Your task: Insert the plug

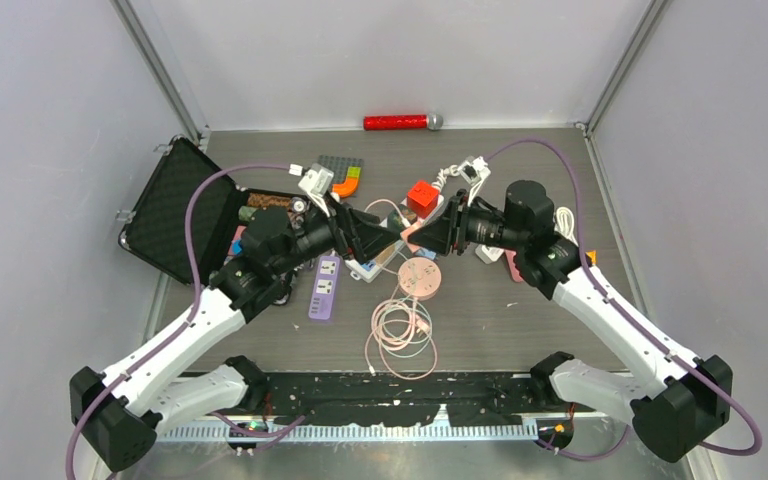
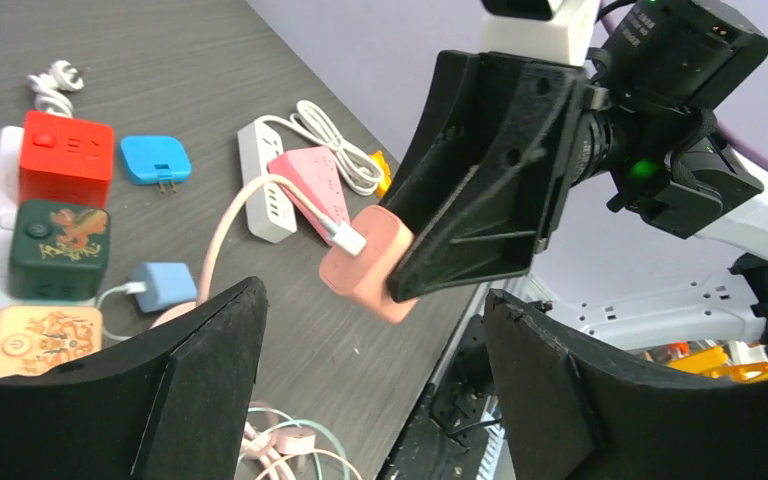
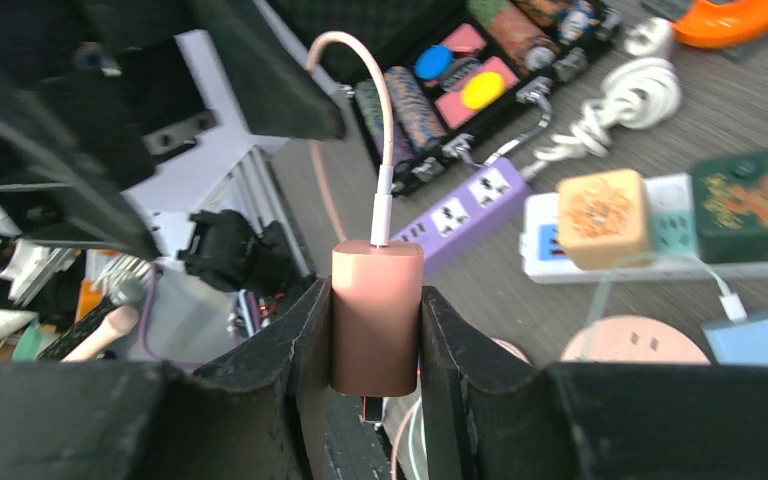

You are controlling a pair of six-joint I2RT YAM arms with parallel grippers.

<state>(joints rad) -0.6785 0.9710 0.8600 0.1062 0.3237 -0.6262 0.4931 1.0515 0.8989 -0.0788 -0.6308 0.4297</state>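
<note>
Grasping the pink plug by its two sides, the right end effector was clenched on it. The plug's pink cable arched away from its exposed end. The left end effector was released, jaws spread wide and holding nothing, tip to tip with the right one.

In the top view both met in the air over the white power strip, so the plug hung above the strip and clear of the tabletop.

- On the strip: an orange patterned cube, a dark green cube and, at its far end, a red cube.
- Left of the strip: a purple power strip.
- On the strip's near side: a round pink socket hub, with coiled pink cable just nearer than the hub.
</note>
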